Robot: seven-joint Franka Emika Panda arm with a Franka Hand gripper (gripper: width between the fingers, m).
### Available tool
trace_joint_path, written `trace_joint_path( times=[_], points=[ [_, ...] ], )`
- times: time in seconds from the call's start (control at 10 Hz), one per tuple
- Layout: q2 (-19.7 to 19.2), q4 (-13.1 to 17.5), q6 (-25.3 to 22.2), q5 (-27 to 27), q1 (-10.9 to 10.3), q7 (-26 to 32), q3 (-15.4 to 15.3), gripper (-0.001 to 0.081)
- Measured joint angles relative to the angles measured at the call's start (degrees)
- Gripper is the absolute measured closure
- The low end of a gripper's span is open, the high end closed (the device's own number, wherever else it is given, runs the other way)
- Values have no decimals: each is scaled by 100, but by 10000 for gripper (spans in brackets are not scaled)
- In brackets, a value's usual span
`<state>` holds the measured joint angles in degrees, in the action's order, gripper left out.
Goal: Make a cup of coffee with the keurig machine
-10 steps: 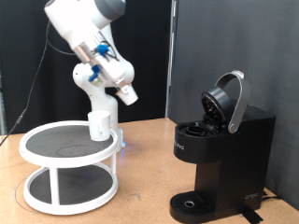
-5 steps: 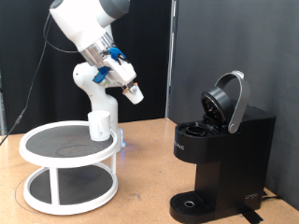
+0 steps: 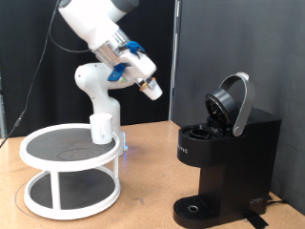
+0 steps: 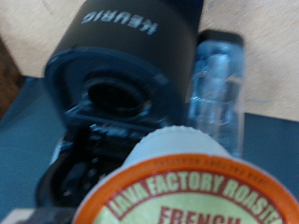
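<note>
gripper [image 3: 152,90] is up in the air, upper middle of the exterior view, between the cup and the keurig machine, well above the table [image 3: 143,181]. It's closed on a coffee pod [image 4: 182,191]: the wrist view shows the pod's foil lid right in front of the camera, orange ring with lettering, white rim. In the exterior view the pod is only a small pale tip at the end of the gripper.

Counts:
- 1 keurig machine [image 3: 226,157], black, at the exterior view's right on the table, lid hinged up and open. Wrist view looks into the open pod chamber [image 4: 117,98], brand name readable on the body, clear water tank [image 4: 217,89] just beside it.
- 1 cup [image 3: 102,128], white, upright on the top tier of the round two-tier stand [image 3: 71,167] at the exterior view's left. Not touched by the gripper.
- 1 pod, the one in the gripper.
- 1 stand, white frame, dark shelves.

Drip base [image 3: 195,207] of the machine has nothing on it.
</note>
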<state>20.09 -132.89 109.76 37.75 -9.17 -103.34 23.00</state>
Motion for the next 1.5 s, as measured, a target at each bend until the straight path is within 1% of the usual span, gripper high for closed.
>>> trace_joint_path(
  times=[0.2, 0.4, 0.6, 0.7, 0.9, 1.1, 1.2, 1.5],
  points=[
    [-269, 220, 211, 113, -58, -207, -139, 421],
    [-268, 202, 208, 121, -57, -127, -128, 421],
    [-315, 235, 310, 380, -64, -24, -135, 421],
    [-421, 322, 416, 528, -86, -11, -155, 421],
    [-738, 606, 520, 732, -165, -14, -241, 421],
    [-1039, 874, 526, 804, -240, -59, -388, 421],
    [-1134, 960, 526, 816, -269, -64, -460, 421],
    [-1160, 976, 557, 886, -301, -62, -609, 421]
  ],
)
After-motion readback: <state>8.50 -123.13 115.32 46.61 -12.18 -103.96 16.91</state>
